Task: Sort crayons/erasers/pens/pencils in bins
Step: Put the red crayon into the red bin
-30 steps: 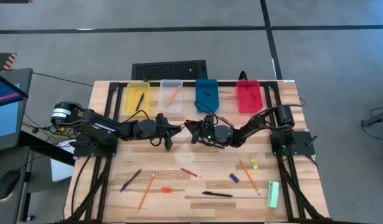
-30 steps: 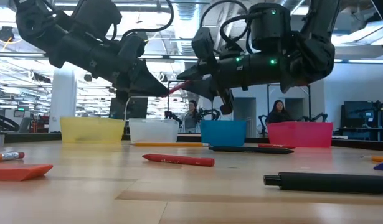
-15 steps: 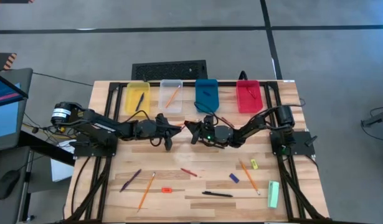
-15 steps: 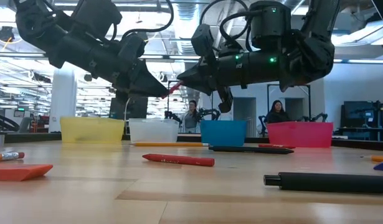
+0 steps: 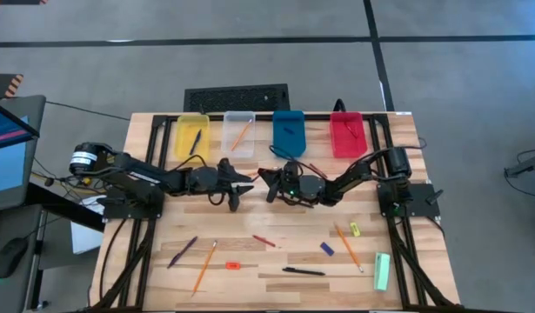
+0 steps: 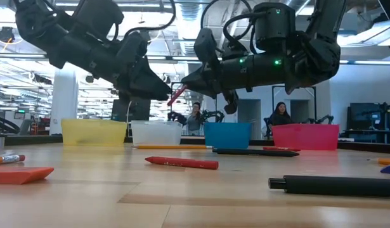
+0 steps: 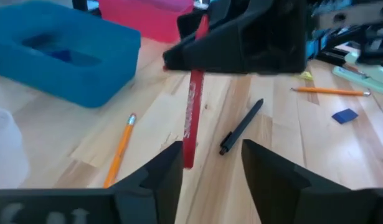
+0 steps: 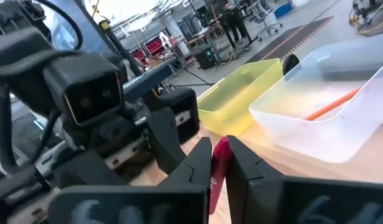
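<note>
We see the two arms meeting nose to nose above the middle of the table, just in front of the row of bins. The right gripper is pinched on a red crayon, which hangs tilted in the air between the two claws. The left gripper faces it with its fingers spread wide, the crayon's free end sitting in the gap. Behind them stand the yellow bin, clear bin, blue bin and red bin
</note>
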`<state>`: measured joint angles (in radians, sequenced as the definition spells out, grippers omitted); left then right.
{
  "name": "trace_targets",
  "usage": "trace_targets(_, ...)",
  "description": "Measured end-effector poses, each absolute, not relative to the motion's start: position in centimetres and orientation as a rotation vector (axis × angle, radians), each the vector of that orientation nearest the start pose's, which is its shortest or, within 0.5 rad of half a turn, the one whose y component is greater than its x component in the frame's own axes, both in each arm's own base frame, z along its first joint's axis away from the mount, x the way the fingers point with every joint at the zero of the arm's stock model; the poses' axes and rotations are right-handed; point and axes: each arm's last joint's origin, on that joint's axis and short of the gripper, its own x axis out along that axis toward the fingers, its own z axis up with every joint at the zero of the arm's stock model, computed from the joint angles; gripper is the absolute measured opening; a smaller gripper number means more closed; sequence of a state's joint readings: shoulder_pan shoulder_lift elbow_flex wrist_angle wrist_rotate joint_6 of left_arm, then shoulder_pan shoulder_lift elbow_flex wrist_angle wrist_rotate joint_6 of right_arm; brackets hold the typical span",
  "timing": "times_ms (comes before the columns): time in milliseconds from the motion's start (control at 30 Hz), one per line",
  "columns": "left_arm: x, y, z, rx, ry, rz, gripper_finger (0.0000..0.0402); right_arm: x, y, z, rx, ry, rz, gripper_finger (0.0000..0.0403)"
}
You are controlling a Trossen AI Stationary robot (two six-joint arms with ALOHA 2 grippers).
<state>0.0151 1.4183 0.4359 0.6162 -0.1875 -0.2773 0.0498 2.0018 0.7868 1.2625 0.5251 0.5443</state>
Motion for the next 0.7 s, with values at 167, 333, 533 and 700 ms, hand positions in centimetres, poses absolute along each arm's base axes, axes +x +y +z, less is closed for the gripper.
trace_targets(167,24.6,1.0,17.3,-0.185,0.339,0.26,0.0176,36.5,0.4,13.9,0.477,-0.16,-0.455,0.0028)
trace_targets(333,23.5,1.0,18.4,-0.128,0.365,0.268,0.0178,36.5,0.3,14.2,0.416,-0.153,-0.459,0.0027)
trace_targets(533,23.1,1.0,18.2,-0.064,0.417,0.26,0.0174,36.3,0.1,15.6,0.292,-0.135,-0.468,0.0028)
trace_targets(700,23.1,1.0,17.7,-0.05,0.451,0.258,0.015,35.0,-0.3,19.4,0.111,-0.004,-0.495,0.0024)
